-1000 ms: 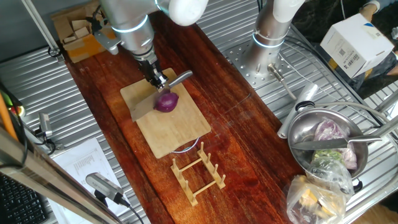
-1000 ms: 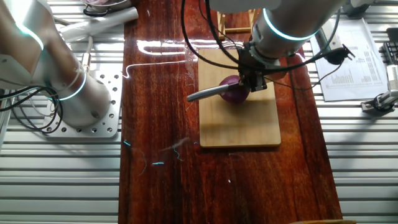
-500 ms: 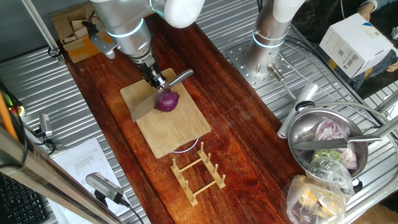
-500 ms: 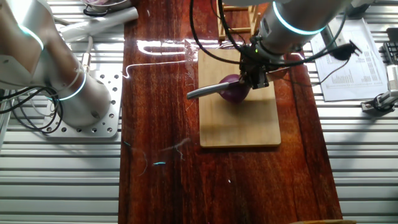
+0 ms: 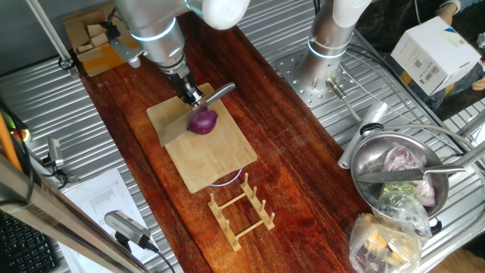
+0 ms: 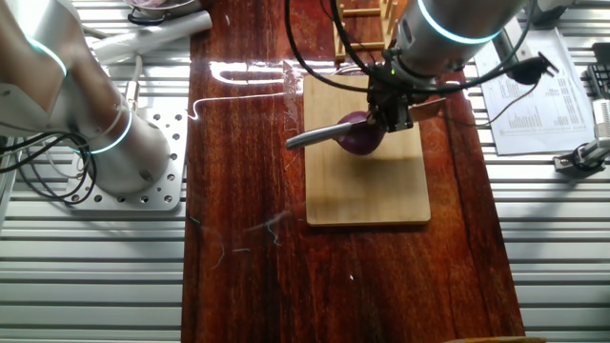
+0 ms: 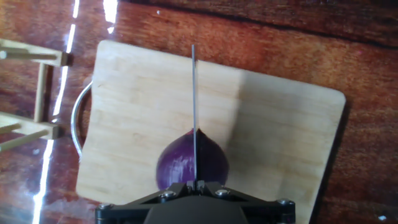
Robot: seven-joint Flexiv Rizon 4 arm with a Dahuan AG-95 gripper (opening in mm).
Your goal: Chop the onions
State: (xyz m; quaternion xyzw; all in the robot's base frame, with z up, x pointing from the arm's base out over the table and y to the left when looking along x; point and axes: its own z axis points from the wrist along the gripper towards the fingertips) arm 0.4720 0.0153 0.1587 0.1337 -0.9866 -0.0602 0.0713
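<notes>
Tool [image 5: 191,96] gripping knife [image 7: 194,112] over onion [image 7: 191,160]

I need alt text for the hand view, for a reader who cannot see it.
A thin knife blade, seen edge-on, sits across the middle of a red onion on a bamboo cutting board. Dark wooden table surrounds the board.

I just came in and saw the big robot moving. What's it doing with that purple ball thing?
That purple ball is a red onion. It sits on a wooden cutting board on the table. The robot's gripper holds a knife, and the thin blade stands right over the middle of the onion, as the hand view shows. The onion looks whole, so the chopping is only getting started. A wooden rack stands just beside the board.
</notes>
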